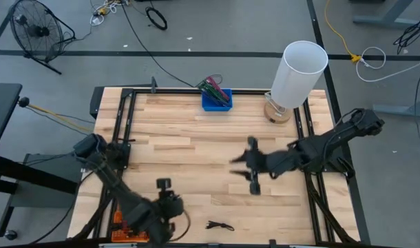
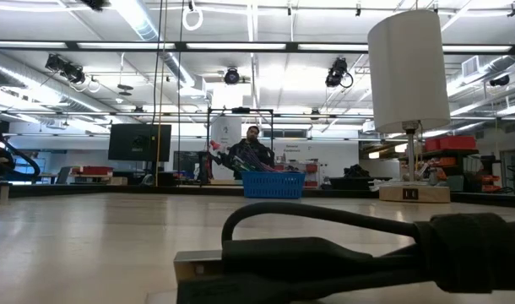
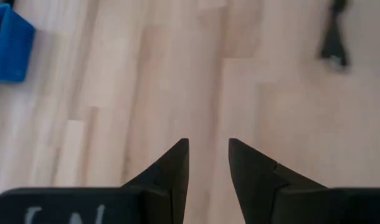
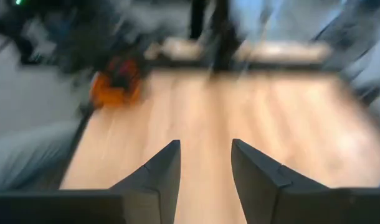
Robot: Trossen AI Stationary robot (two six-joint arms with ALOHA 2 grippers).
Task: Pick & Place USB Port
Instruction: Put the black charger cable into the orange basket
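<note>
A black USB cable [image 1: 219,225] lies loose on the wooden table near its front edge. It fills the foreground of the low view, its metal plug [image 2: 198,266] pointing left. My left gripper [image 1: 167,201] hangs over the near left part of the table, to the left of the cable. Its fingers are open over bare wood [image 3: 209,155] with nothing between them. My right gripper [image 1: 241,165] is above the middle of the table, on the far side of the cable. It is open too, and its fingers [image 4: 204,155] hold nothing.
A blue bin [image 1: 216,98] with pens stands at the far edge, near the middle. A white lamp [image 1: 299,76] on a wooden base stands at the far right. An orange bin [image 1: 124,224] sits at the near left corner. A black frame [image 1: 120,131] borders the table.
</note>
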